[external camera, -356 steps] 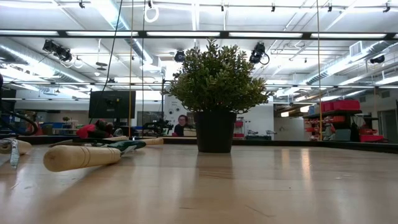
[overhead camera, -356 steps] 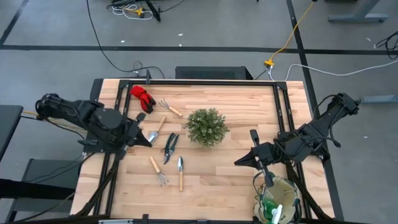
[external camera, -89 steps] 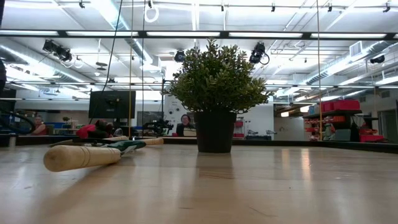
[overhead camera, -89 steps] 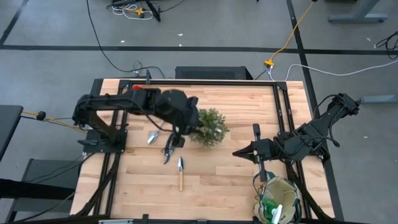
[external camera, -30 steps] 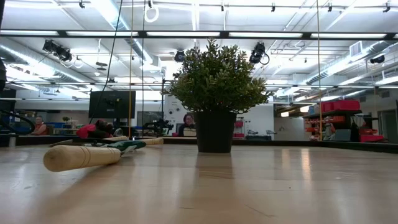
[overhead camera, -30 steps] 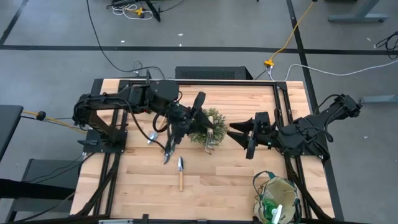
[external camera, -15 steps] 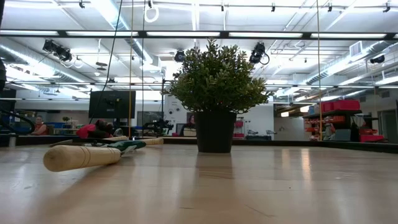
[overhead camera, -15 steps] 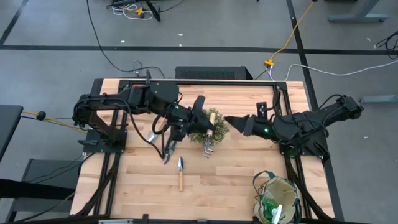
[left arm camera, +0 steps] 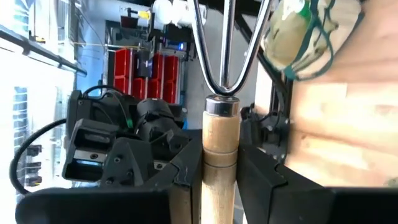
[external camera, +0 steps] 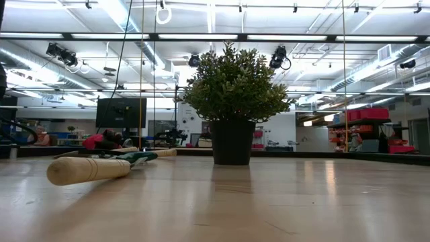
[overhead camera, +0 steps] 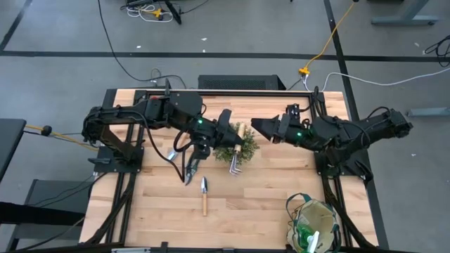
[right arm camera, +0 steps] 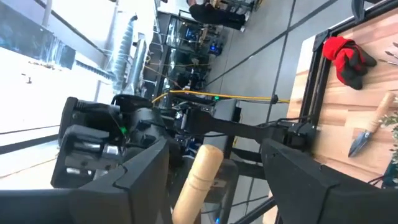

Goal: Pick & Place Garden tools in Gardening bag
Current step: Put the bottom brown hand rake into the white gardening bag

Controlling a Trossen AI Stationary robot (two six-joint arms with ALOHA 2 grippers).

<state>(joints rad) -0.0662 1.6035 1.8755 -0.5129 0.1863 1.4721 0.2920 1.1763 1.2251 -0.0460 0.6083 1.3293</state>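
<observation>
My left gripper [overhead camera: 230, 139] hovers over the round green plant [overhead camera: 223, 149] at mid-table, shut on a wooden-handled hand rake [overhead camera: 237, 149]. The rake's metal tines [overhead camera: 235, 166] point toward the near edge. My right gripper [overhead camera: 256, 126] is open just right of the rake. In the right wrist view the handle's rounded free end [right arm camera: 200, 169] stands between its spread fingers, with gaps on both sides. The beige gardening bag [overhead camera: 313, 226] sits at the near right corner. Pruning shears [overhead camera: 190, 167] and two trowels [overhead camera: 204, 194] [overhead camera: 173, 152] lie flat on the table. My left gripper pinches the rake's wooden handle [left arm camera: 217, 163] between its two fingers, a little behind the metal collar [left arm camera: 222, 106]. The fingers reach in about level from the table's left and lie across the handle. The rake is lifted clear, above the plant.
Red gloves [right arm camera: 347, 52] lie at the far left corner. In the low view the plant's dark pot [external camera: 232, 142] stands mid-table and a wooden tool handle [external camera: 88, 169] lies to its left. Bare wood shows between the plant and the bag.
My right gripper has swung from near the middle right toward the table's far edge and left, up to the rake's handle end, rolling as it went. My left gripper has picked the rake up off the table and brought it right, over the plant, rolling as it went.
</observation>
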